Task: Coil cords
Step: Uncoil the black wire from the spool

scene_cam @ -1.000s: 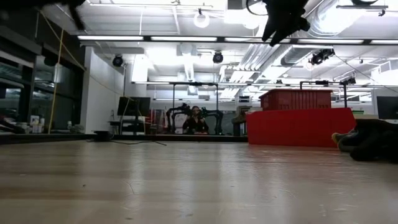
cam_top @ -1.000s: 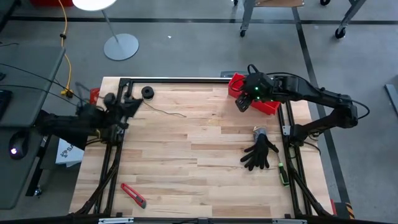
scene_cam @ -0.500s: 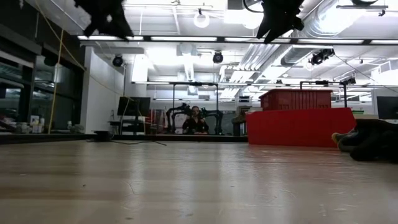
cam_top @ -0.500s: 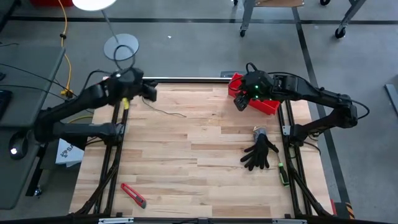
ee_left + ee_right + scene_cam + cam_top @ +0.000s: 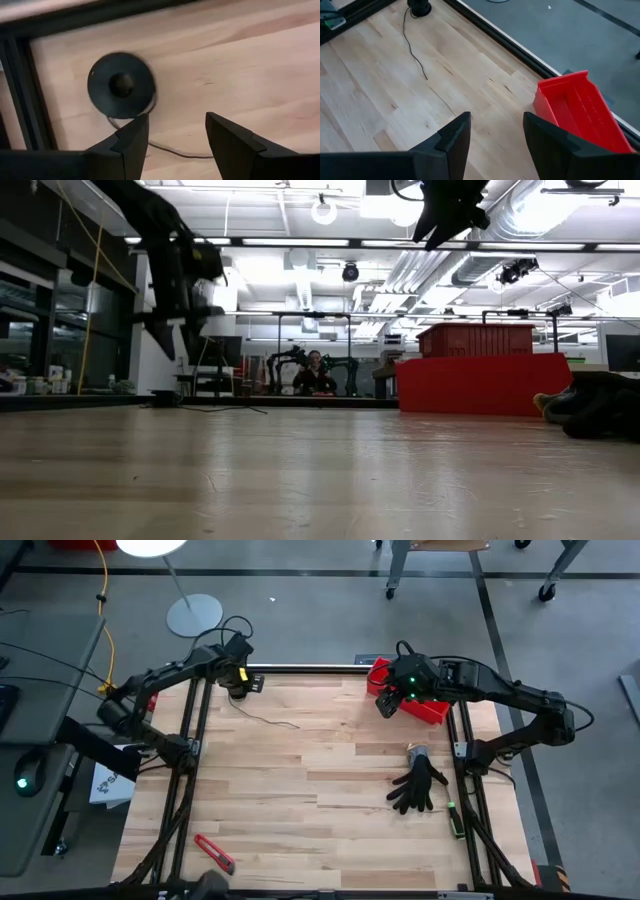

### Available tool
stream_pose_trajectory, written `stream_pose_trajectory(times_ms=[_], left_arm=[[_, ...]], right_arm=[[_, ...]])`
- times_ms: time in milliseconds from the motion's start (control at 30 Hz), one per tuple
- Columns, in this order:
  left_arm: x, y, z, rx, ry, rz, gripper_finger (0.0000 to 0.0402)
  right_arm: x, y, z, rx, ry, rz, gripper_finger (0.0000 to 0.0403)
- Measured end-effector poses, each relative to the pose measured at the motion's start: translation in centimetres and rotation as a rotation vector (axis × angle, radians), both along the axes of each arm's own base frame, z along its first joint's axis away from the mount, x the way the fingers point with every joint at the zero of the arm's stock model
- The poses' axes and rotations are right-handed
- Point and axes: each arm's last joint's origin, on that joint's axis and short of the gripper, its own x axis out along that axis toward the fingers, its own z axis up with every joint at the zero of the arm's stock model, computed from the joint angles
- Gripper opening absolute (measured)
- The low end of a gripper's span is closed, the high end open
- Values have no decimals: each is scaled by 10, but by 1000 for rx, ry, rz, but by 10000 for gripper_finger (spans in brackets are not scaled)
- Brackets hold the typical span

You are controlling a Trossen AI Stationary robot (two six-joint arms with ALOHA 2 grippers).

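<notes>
Where the pale wooden plank bench (image 5: 330, 780) meets its black frame at the far left corner, the small round black spool (image 5: 120, 85) lies flat, and its very thin dark brownish cord (image 5: 268, 720) trails loosely from it across the boards toward the middle. Just above the spool hangs the left gripper (image 5: 176, 134), its jaws about half open and holding nothing. Well apart, near the far right corner, the right gripper (image 5: 495, 134) hovers above the bench beside a red plastic bin (image 5: 582, 112), jaws also about half open and empty. A black glove (image 5: 418, 787) lies nearer the right edge, and a red-handled cutter (image 5: 214, 853) lies near the front left.
</notes>
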Motion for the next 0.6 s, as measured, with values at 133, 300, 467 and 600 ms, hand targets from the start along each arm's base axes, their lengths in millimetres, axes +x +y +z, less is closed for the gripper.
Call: stream_pose_trajectory(times_ms=[133, 300, 467, 600], left_arm=[[-2, 18, -19, -81, 19, 59, 191], [-3, 33, -26, -81, 49, 78, 191], [-4, 41, -30, -69, 68, 60, 191], [-3, 42, -40, -118, 91, 55, 191]], right_arm=[[0, 0, 0, 12, -9, -14, 176], [0, 0, 0, 27, -22, -35, 176], [0, 0, 0, 28, -25, -37, 176], [0, 0, 0, 40, -35, -53, 176]])
